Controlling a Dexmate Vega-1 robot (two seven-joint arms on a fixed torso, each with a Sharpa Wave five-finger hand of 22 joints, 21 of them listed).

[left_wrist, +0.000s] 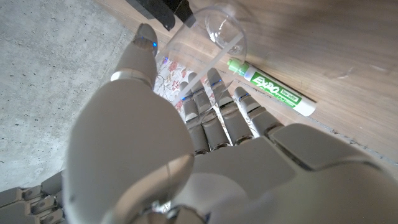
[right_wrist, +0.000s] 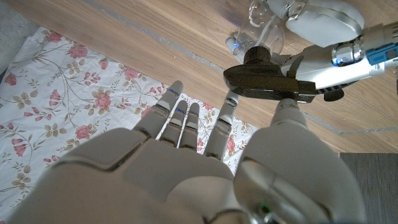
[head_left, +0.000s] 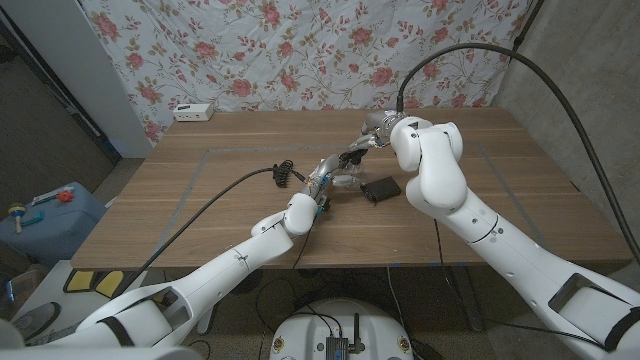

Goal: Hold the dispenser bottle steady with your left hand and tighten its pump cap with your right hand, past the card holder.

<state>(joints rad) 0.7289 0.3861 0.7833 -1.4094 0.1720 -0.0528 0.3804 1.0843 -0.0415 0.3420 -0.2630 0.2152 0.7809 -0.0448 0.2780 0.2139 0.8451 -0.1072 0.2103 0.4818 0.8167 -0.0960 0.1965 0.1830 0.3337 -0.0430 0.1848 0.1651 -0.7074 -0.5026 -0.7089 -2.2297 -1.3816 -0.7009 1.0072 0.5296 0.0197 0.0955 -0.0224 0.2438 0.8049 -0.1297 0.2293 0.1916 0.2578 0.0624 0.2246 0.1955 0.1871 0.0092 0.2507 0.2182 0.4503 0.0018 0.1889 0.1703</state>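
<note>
The clear dispenser bottle (head_left: 345,177) stands mid-table with its black pump cap (head_left: 352,157) on top. My left hand (head_left: 322,185) grips the bottle; in the left wrist view its fingers (left_wrist: 214,106) wrap around the clear bottle (left_wrist: 214,34). My right hand (head_left: 372,137) reaches in from the right above the bottle. In the right wrist view its thumb and a finger (right_wrist: 229,106) pinch the black pump cap (right_wrist: 267,79), with the bottle (right_wrist: 261,25) and my left hand (right_wrist: 339,37) beyond it. The black card holder (head_left: 380,189) lies just right of the bottle.
A green Expo marker (left_wrist: 270,87) lies on the wood beside the bottle. A white box (head_left: 193,112) sits at the table's back left corner. A floral cloth (head_left: 300,50) hangs behind the table. A blue bin (head_left: 45,220) stands on the floor at left.
</note>
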